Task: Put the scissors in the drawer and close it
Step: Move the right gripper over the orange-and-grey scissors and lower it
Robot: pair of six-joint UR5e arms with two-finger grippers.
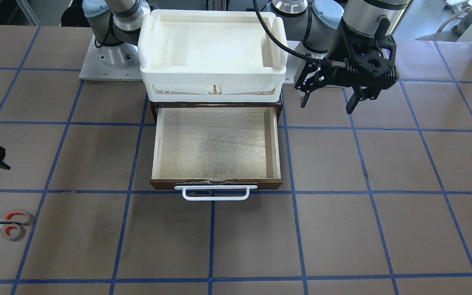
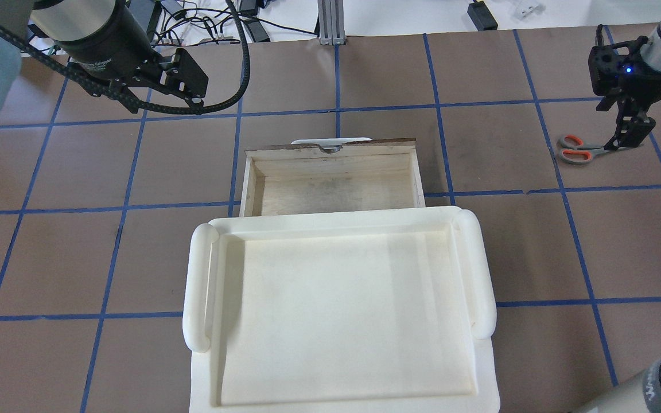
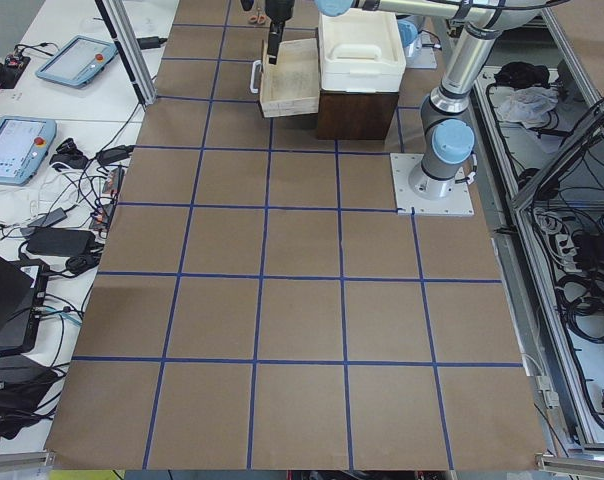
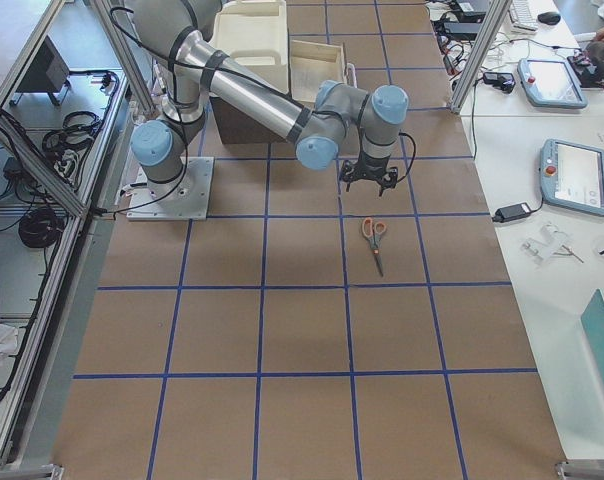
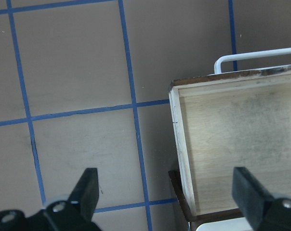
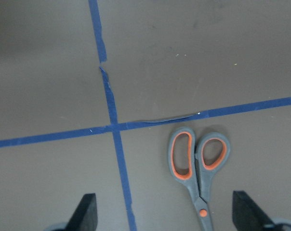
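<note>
Scissors (image 6: 199,173) well apart from open drawer (image 1: 215,143); right gripper (image 6: 167,216) hovers over them, fingers wide. Pickup step, descent next. Left gripper (image 1: 327,104) wide, beside drawer.

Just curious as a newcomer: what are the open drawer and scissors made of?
The drawer: pale wood inside, likely plywood by its grain; dark brown front, seemingly wood; white handle, perhaps coated metal. The scissors: grey handles lined orange, probably plastic; blades look like metal.

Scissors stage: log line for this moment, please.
scissors: flat on table, ungrasped | drawer: open, empty | right end effector: open, above scissors | left end effector: open, near drawer
</note>
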